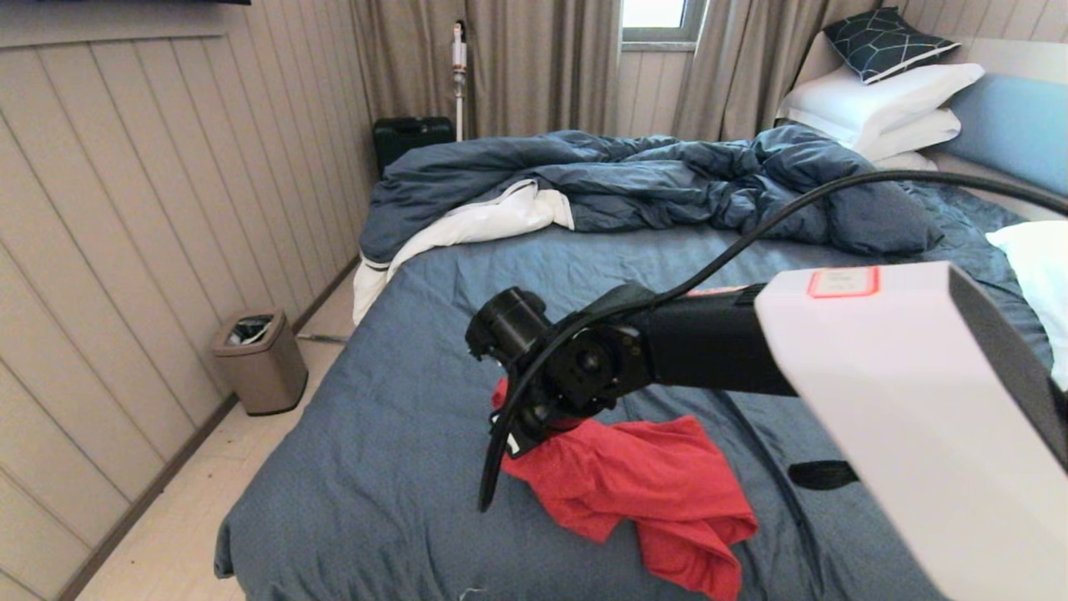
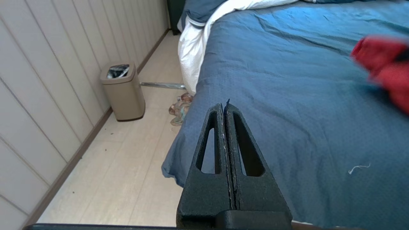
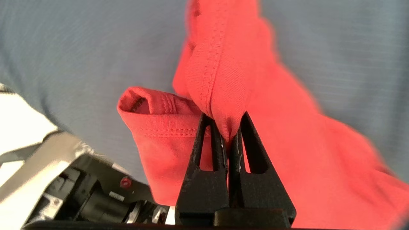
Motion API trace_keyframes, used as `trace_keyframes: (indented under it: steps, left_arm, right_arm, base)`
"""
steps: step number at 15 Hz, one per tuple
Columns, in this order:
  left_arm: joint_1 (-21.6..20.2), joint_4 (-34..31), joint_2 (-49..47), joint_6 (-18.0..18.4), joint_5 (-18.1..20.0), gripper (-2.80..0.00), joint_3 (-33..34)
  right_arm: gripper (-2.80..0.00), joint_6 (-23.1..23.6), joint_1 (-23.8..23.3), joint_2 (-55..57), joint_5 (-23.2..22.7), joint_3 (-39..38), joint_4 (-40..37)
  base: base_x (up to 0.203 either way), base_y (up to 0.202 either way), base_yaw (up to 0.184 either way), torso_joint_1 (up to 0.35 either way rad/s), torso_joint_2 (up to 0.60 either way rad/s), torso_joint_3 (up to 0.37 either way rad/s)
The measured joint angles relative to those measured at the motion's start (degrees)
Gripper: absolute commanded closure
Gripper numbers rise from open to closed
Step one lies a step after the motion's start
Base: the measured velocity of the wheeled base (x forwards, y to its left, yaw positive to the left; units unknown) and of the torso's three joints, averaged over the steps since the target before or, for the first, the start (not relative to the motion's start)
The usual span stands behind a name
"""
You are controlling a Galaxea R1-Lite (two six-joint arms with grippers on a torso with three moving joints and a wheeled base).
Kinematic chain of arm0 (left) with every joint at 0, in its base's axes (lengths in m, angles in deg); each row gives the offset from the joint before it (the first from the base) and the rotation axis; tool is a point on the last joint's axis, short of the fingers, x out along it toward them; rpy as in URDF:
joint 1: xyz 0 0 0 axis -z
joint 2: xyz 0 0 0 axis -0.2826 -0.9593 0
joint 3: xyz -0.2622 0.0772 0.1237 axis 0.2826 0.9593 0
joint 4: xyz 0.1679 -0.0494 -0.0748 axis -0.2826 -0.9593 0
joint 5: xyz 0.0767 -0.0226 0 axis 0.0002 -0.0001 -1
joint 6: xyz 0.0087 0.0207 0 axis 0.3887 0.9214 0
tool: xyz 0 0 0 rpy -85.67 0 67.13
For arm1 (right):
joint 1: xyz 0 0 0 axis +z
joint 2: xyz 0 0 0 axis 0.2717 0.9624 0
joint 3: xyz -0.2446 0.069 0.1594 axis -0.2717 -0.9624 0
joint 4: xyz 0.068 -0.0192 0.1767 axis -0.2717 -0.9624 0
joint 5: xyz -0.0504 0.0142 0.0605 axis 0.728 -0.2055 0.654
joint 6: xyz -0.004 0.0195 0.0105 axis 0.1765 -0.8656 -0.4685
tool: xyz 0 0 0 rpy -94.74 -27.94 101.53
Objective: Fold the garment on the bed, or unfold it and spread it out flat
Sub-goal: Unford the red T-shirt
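Note:
The garment point(image 1: 642, 484), a red T-shirt, lies crumpled on the bed's blue-grey sheet point(image 1: 400, 401) near the front edge; its chest print is hidden. My right arm reaches in from the right, and my right gripper point(image 1: 524, 434) is shut on a raised fold at the shirt's left end. In the right wrist view the fingers point(image 3: 225, 116) pinch a seamed fold of the garment point(image 3: 287, 143), with a hemmed sleeve opening beside them. My left gripper point(image 2: 224, 103) is shut and empty over the bed's left front edge, with the garment point(image 2: 386, 70) well off to its side.
A rumpled dark blue duvet point(image 1: 651, 175) with white lining fills the far half of the bed, with white pillows point(image 1: 884, 100) at the headboard. A beige bin point(image 1: 260, 361) stands on the floor by the panelled wall. A black cable point(image 1: 751, 234) arcs over my right arm.

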Motion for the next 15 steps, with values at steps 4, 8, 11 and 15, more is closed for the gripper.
trace_keyframes:
  steps: [4,8,11,15]
  left_arm:
    - [0.0,0.0,0.0,0.02,0.0,0.0,0.0]
    - [-0.05,0.0,0.0,0.02,-0.02,0.0,0.0]
    - [-0.05,0.01,0.0,0.02,-0.01,0.0,0.0]
    - [-0.05,0.06,0.0,0.02,0.0,0.0,0.0]
  right_arm:
    - [0.0,0.63,-7.11,-6.5,0.02,-0.42,-1.13]
    - [0.0,0.64,-10.62,-9.84,-0.59,-3.15,-1.32]
    - [0.0,0.42,-8.84,-9.35,-0.76,-3.22,-1.04]
    - [0.0,0.41,-3.37,-5.09,-0.72,-2.01,-1.02]
  base:
    - [0.0,0.0,0.0,0.0,0.0,0.0]
    - [0.0,0.0,0.0,0.0,0.0,0.0]
    - [0.0,0.0,0.0,0.0,0.0,0.0]
    - [0.0,0.0,0.0,0.0,0.0,0.0]
